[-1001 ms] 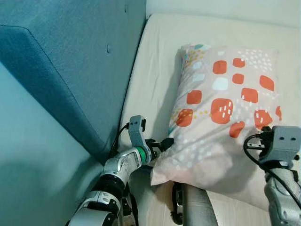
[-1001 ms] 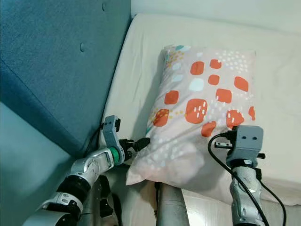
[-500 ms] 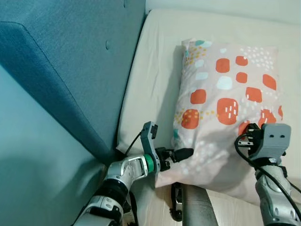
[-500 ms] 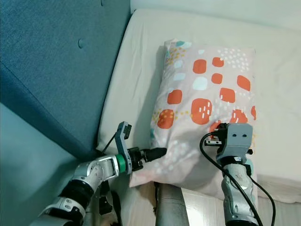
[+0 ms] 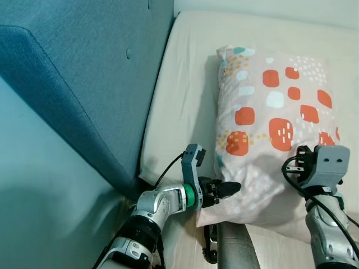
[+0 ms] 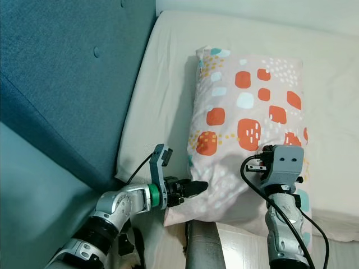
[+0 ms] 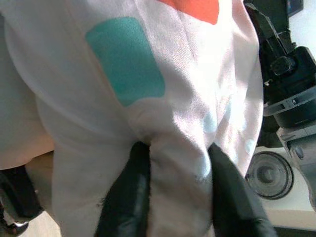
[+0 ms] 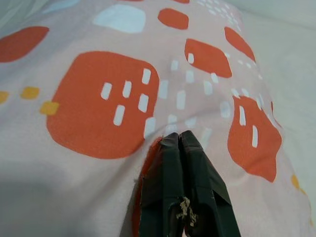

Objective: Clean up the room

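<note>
Fingers [image 7: 129, 197] of the left gripper [image 7: 170, 190] pinch a fold at the pillow's [image 5: 275, 129] near left corner; the right gripper [image 8: 182, 190], fingers pressed together, bears on the fabric near the pillow's front right. Pillow lies on the bed [image 5: 185, 84], lengthwise beside the blue headboard [image 5: 84, 67]. Judgement: two-point hold serves to shift and square it. Open mattress remains ahead; near edge overhangs slightly.

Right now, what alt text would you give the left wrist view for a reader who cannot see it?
The left gripper pinches a fold of the pillow, pale pink fabric with a teal patch and an orange one, bunched between its two black fingers. Beside the pillow is the right arm, black and grey.
</note>
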Available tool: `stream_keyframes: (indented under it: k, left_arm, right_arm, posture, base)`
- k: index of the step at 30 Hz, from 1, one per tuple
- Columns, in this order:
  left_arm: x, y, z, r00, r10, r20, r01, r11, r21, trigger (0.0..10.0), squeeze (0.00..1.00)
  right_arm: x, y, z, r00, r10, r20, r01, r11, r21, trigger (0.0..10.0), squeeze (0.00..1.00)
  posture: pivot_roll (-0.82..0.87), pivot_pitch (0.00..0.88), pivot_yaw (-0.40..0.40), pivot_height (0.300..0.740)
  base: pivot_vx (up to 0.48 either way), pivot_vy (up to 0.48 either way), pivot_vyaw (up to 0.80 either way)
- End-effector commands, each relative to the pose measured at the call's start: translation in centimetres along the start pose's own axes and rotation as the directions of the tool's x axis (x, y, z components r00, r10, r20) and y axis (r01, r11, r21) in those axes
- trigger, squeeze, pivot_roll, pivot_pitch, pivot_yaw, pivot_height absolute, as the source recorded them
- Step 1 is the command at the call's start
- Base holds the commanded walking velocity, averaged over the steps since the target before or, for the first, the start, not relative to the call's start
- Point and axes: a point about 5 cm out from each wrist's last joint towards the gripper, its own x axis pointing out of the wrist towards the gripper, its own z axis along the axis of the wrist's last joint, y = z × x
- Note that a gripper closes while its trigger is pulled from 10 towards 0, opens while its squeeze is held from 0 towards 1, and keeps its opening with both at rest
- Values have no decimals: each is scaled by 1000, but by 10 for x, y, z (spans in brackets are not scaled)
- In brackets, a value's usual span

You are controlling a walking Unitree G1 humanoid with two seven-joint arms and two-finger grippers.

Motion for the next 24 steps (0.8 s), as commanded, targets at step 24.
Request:
stream_keyframes:
  k: [24]
  left_arm:
    - [-3,-36,59,987,44,156,-61,993,105,0,0]
  right_arm:
    - [-31,-74,-4,872,-490,-9,459,822,-338,10000,0]
  posture:
    - [-119,189,75,625]
  base:
    - [0,0,0]
